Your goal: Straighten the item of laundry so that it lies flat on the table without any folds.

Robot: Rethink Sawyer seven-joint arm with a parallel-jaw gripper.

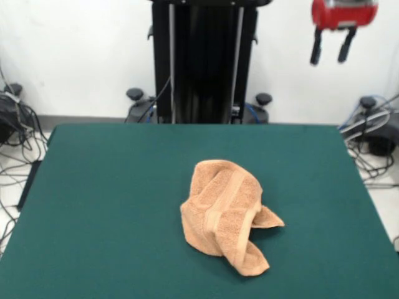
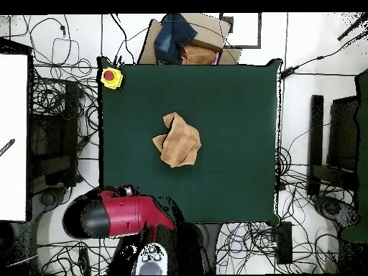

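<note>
The peach-orange towel point(image 1: 224, 212) lies crumpled in a heap, a little right of the middle of the dark green table point(image 1: 112, 199). It is folded over itself, a woven band runs down its top, and two corners stick out at the near right. In the overhead view the towel point(image 2: 178, 141) sits near the middle of the table point(image 2: 237, 108). My gripper point(image 1: 330, 59) hangs high at the upper right, above the table's far right corner and well clear of the towel. Its two black fingers point(image 1: 317, 50) are apart and hold nothing. The red arm point(image 2: 122, 214) reaches over the table's bottom left corner.
A yellow box with a red button point(image 2: 111, 77) sits on the table's upper left corner in the overhead view. A cardboard box with dark cloth point(image 2: 188, 39) stands beyond the top edge. The black pedestal point(image 1: 202, 62) stands behind the far edge. Cables lie on the floor all round.
</note>
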